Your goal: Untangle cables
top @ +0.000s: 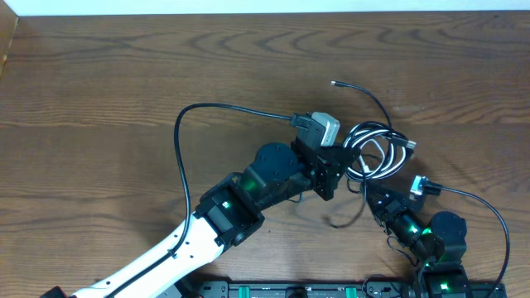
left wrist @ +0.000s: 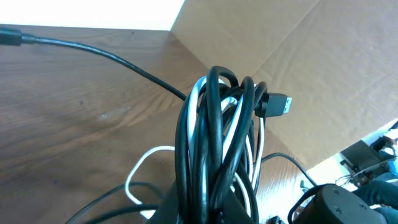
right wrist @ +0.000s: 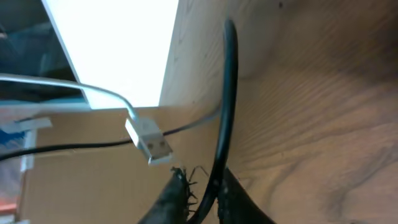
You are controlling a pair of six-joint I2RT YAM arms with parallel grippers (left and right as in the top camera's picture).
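The left gripper [top: 346, 161] is clamping tight on the coiled bundle of black and white cables [left wrist: 217, 143], which is standing up above the wooden table [top: 124, 74]. Just beside the bundle, the right gripper [right wrist: 205, 202] is closing on a single black cable [right wrist: 227, 93].

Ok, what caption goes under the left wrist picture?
Tangled bundle of thin black and white cables pinched in the jaws, small black plug poking out, over the brown wooden table.
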